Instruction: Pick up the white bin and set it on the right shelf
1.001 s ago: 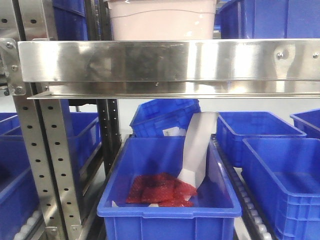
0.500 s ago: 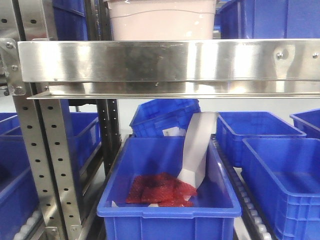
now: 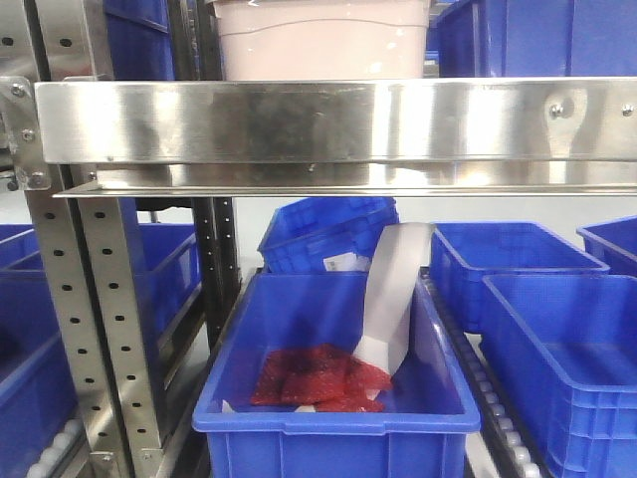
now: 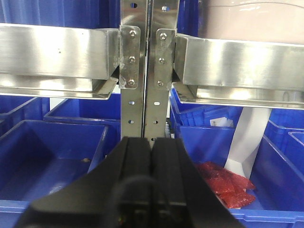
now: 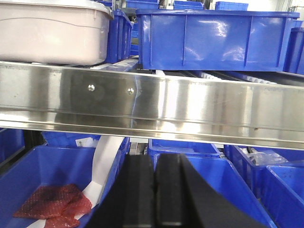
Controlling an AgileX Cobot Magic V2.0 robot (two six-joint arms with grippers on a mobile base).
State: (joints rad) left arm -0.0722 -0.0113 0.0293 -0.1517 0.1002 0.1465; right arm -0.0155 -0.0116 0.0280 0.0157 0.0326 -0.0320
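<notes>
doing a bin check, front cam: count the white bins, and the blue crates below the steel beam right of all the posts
white bin: 1
blue crates: 5
total: 6

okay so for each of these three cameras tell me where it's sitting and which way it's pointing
Front view: low, level, facing the shelf beam; white bin above, no robot parts.
Left wrist: behind the shut left hand, facing an upright post.
Right wrist: behind the shut right hand, facing the beam.
All three share the bin and the red packets.
</notes>
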